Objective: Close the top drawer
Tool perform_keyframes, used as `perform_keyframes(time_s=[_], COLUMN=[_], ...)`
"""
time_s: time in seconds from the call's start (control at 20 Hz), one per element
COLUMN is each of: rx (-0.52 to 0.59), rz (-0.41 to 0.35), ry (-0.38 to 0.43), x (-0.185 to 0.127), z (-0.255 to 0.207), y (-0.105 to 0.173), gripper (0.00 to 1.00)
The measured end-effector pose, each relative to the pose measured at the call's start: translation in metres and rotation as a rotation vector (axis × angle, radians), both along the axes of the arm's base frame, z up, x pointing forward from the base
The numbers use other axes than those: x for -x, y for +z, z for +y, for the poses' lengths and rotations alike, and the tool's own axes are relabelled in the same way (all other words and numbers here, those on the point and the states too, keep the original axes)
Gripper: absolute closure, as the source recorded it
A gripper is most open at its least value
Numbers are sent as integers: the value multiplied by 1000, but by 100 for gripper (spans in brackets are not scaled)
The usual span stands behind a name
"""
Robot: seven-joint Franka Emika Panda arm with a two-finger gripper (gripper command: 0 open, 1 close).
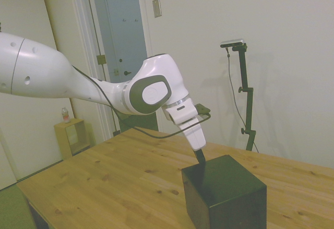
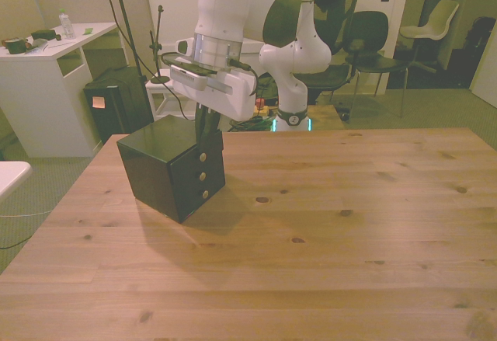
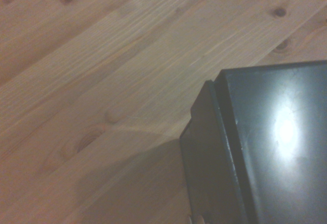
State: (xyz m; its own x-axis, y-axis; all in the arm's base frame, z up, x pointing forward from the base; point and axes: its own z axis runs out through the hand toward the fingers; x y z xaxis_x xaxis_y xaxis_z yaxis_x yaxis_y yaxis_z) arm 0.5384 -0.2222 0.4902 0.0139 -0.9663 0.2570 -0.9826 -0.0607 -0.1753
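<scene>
Table [image 2: 349,232]: pale wood boards, visible grain and dark knots, smooth low-sheen finish; the grain reads clearly in the wrist view [image 3: 102,81]. Cabinet [image 2: 159,174]: black, smooth and glossy, its top panel [image 3: 286,132] throwing back a bright light spot, with the top drawer [image 2: 203,157] front in the same dark gloss and carrying a small pale round knob, material of the knob not discernible. Arm [image 1: 47,75]: smooth white plastic-looking shell with a soft sheen and a grey matt inset at the joint, a thin black cable running along it.
</scene>
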Motion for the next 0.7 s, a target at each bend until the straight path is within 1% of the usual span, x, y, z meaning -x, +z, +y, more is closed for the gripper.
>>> perform_keyframes(time_s=[0.4, 0.55, 0.7], rx=[0, 1, 1], rz=[33, 32, 12], ry=[-45, -47, -34], x=[-5, -6, -8], z=[-5, -4, 0], y=[1, 1, -1], gripper=[100, 100, 100])
